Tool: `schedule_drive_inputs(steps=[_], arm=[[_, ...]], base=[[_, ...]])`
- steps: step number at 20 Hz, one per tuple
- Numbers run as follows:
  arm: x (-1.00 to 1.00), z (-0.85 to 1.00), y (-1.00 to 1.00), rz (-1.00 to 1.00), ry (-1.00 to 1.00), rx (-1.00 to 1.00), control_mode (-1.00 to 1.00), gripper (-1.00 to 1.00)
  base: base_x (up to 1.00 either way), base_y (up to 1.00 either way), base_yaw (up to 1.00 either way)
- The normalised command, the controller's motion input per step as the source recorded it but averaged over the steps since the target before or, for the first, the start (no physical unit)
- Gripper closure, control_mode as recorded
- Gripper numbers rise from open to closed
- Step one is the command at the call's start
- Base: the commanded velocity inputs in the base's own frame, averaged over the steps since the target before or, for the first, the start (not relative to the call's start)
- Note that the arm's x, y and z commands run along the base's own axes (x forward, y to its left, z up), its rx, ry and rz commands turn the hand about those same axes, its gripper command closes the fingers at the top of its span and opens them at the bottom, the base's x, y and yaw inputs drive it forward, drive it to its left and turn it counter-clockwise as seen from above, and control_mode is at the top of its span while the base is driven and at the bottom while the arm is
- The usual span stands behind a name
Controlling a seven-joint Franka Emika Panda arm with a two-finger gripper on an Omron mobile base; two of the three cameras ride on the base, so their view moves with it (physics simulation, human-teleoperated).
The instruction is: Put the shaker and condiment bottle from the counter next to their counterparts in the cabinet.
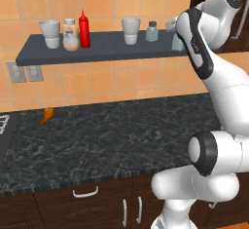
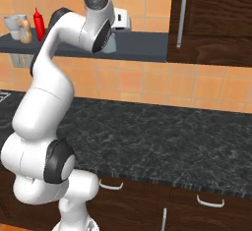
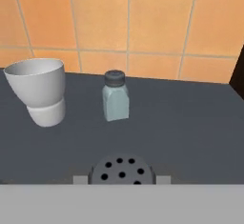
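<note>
End effector (image 3: 121, 180) up at the cabinet (image 1: 102, 50), right-hand stretch. In the hand view a dark perforated cap sits between its finger tips: the shaker (image 3: 122, 170), seen from above, jaws closed in on it. In the left base view the shaker's pale body shows just past the arm's elbow, at shelf level; whether its base touches the shelf is hard to tell.

Just ahead on the shelf stands its counterpart, a second pale shaker with dark cap (image 3: 115, 96), upright. To the left of that, near it, a white cup (image 3: 40, 94).

Farther left along the cabinet: the condiment bottle (image 1: 84, 29), red, upright, touching or just beside the orange-tinted jar (image 1: 70, 34); another white cup (image 1: 50, 33) beside the jar at the shelf's left end.

Orange tiles behind the shelf. Dark wooden cupboard (image 2: 211, 21) with metal handle at its right end.

Below, the table (image 1: 107, 135), black marbled top; a small orange object (image 1: 47, 115) lies near the wall, left side.
</note>
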Motion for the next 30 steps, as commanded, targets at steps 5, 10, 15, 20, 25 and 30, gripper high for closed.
schedule_drive_inputs(steps=[5,10,15,20,25,30], arm=[[0.29,-0.06,-0.14,0.07,-0.05,0.00,-1.00,1.00],[0.18,0.00,-0.14,0.03,-0.08,0.00,-1.00,1.00],[0.18,0.00,0.00,0.01,-0.01,0.00,-1.00,1.00],[0.24,0.00,0.00,0.06,0.00,-0.01,-1.00,1.00],[0.25,0.00,0.00,0.06,-0.01,0.00,-1.00,1.00],[0.27,0.00,0.00,0.03,-0.02,0.00,-1.00,1.00]], base=[[0.00,0.00,0.00],[0.00,0.00,0.00],[0.00,0.00,0.00],[0.00,0.00,0.00],[0.00,0.00,0.00],[0.00,0.00,0.00]])
